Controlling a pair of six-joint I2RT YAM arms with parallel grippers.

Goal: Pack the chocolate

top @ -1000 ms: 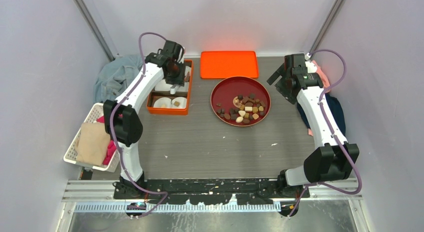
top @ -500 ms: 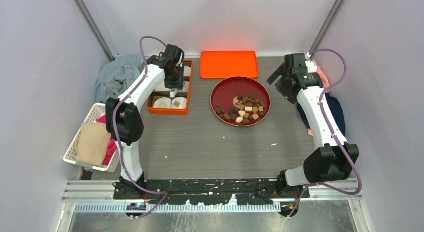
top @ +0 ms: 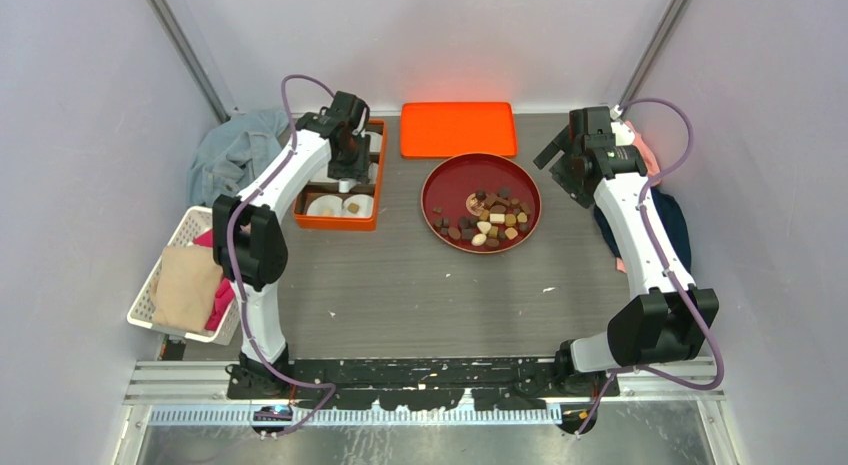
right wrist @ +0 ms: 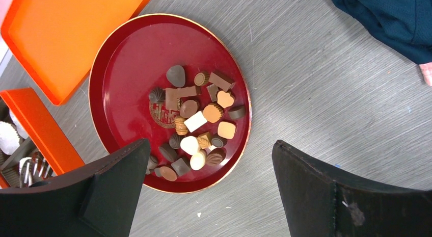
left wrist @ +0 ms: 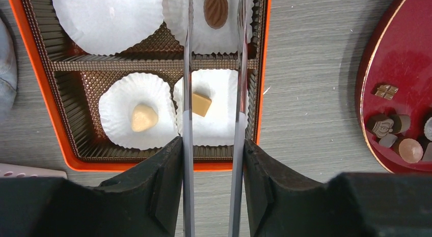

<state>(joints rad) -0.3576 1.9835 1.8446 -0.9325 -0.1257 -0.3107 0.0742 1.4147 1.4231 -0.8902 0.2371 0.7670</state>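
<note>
The left fingers [left wrist: 187, 94], two thin clear blades, stand a little apart with nothing pinched. They reach down into an orange box [left wrist: 47, 99], one on either side of a dark oval piece that lies in a white paper cup [left wrist: 220, 132]. Whether the left-hand blade touches that piece cannot be told. In the cups on the near side of the divider lie a pale heart-shaped piece [left wrist: 143, 117] and a tan square piece; the fourth cup in view holds nothing. The right fingers [right wrist: 114, 191], broad and black, are spread wide and empty, hanging just off the right edge of a round red plate [right wrist: 122, 63]. Most of the chocolate [right wrist: 196, 122] sits loose on that plate, a heap of dark brown, tan and cream-white pieces. The box and plate rest on the grey desk [right wrist: 316, 99], the box left of the plate, with a flat orange tray [right wrist: 66, 38] behind the plate and a dark blue cloth [right wrist: 387, 18] at the desk's right edge.
</note>
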